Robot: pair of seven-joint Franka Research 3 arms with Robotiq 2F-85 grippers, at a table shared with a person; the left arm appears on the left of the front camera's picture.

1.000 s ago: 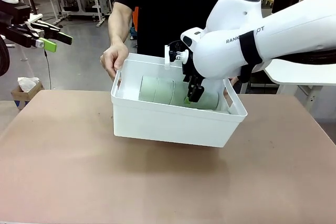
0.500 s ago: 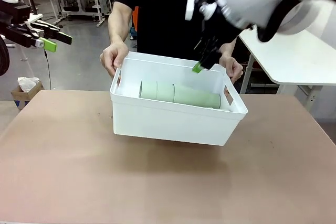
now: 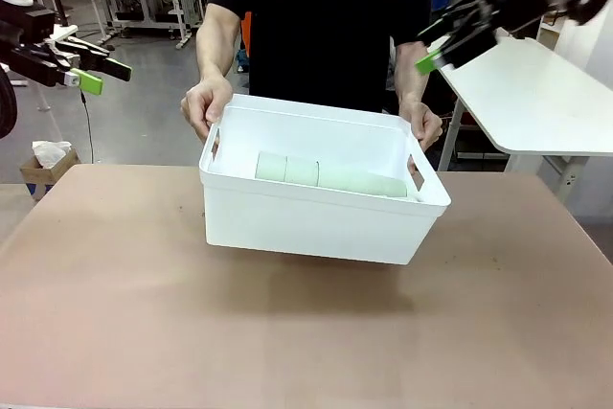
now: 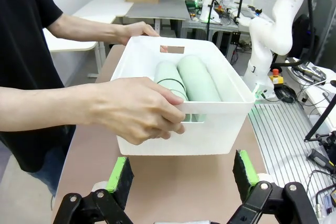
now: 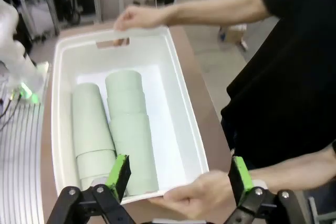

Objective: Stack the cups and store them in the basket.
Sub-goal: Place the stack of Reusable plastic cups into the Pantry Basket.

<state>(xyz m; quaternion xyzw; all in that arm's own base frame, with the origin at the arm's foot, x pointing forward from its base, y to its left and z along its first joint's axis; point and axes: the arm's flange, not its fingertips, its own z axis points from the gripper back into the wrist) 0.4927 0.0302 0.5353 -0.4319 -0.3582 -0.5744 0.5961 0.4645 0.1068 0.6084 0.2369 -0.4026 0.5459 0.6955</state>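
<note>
Where both end effectors gape empty, smooth tapered mint cups (image 3: 330, 175) inside glossy round-cornered white basket (image 3: 316, 222)

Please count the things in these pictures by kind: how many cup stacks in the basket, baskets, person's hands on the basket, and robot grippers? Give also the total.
Stacks of cups lying in the basket: 2
Basket: 1
Person's hands holding the basket: 2
Grippers, left gripper and right gripper, both open: 2
Total: 7
</note>
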